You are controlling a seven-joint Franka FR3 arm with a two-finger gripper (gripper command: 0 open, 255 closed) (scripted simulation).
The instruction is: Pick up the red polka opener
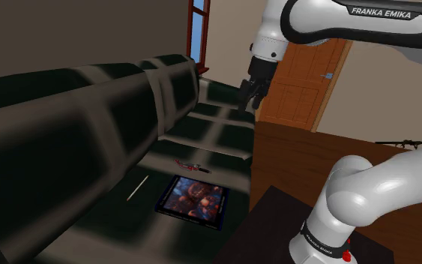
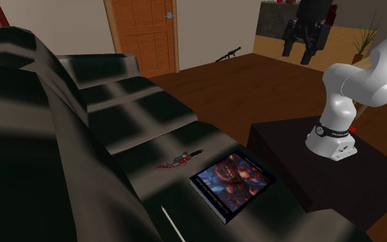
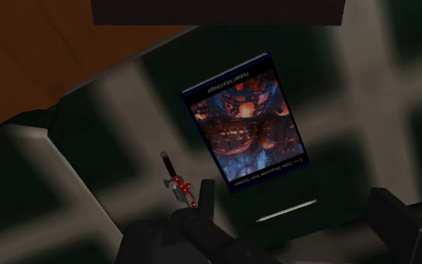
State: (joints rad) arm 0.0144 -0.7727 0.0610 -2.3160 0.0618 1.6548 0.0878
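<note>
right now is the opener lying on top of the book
No, the opener lies on the sofa cushion beside the book, apart from it.

A dark sofa (image 1: 67, 135) runs from 8 o'clock toward 12 in the shoulder view. Pale patches of light cross its back and seat cushions in a grid. Brown wood floor (image 1: 314, 150) lies at the sofa's 3 o'clock. A panelled wooden door (image 1: 306, 90) stands shut in a beige wall (image 1: 224, 45) at about 1 o'clock. A window (image 1: 196, 34) with a red-brown frame shows blue at 12. In the second exterior view, a thin-leaved plant (image 2: 367, 38) stands at 2 o'clock.
</note>
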